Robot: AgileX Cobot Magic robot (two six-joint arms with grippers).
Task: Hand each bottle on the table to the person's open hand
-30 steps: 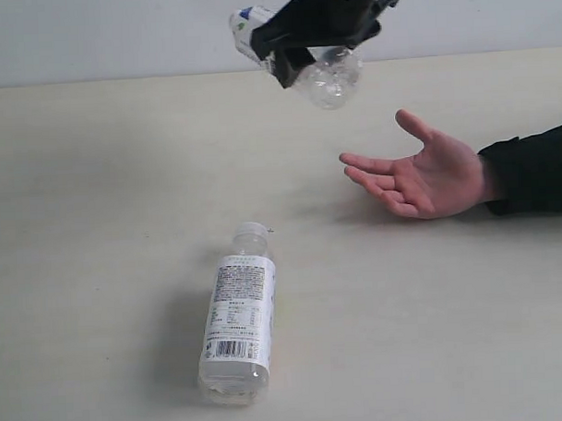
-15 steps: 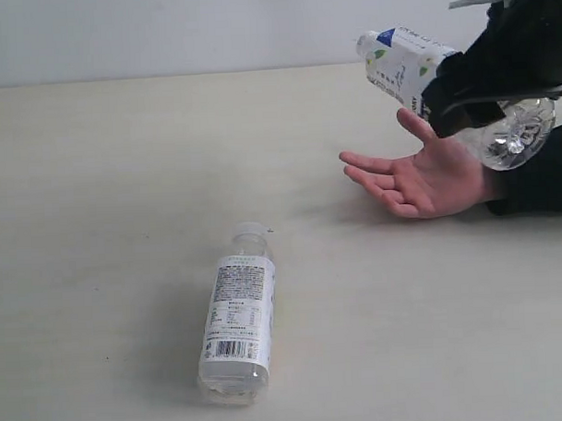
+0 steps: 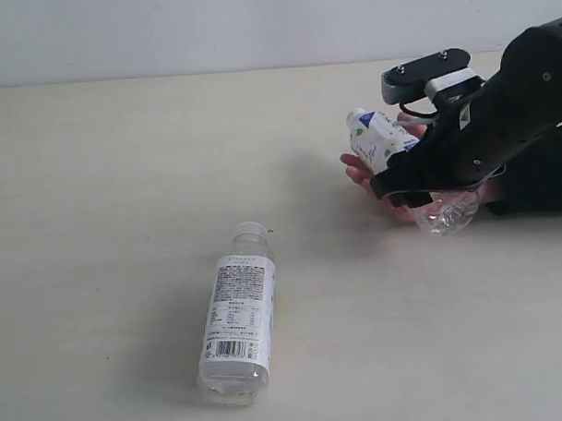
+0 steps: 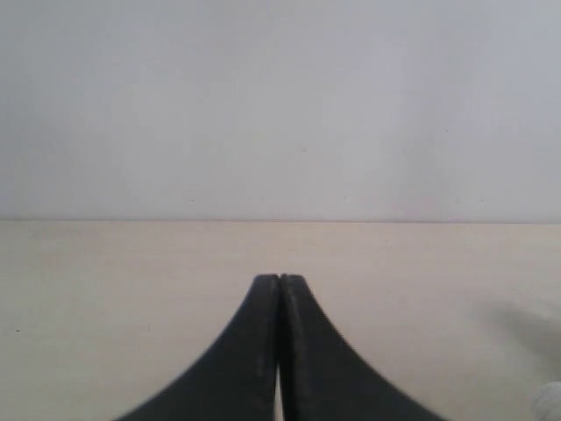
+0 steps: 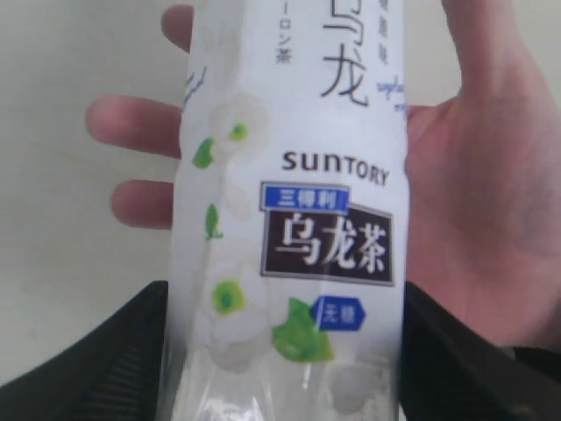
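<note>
My right gripper [image 3: 418, 178] is shut on the small bottle with the green-and-white label [image 3: 375, 141], its cap pointing left and its clear base low at the right. It holds this bottle just over the person's open hand [image 3: 356, 170], which lies palm up at the right of the table [image 3: 104, 180]. In the right wrist view the label [image 5: 289, 219] fills the middle, with the palm [image 5: 478, 210] behind it and my black fingers [image 5: 114, 351] on both sides. A white-label, white-cap bottle [image 3: 238, 314] lies on its side near the front. My left gripper [image 4: 280, 281] is shut and empty.
A pale wall rises behind the table's far edge. The person's black sleeve [image 3: 548, 178] is mostly in view below my right arm. No other bottles show in these views.
My right gripper has carried the green-and-white bottle from high above the table's middle to the right, then down onto the open hand. The white-label bottle has not moved.
</note>
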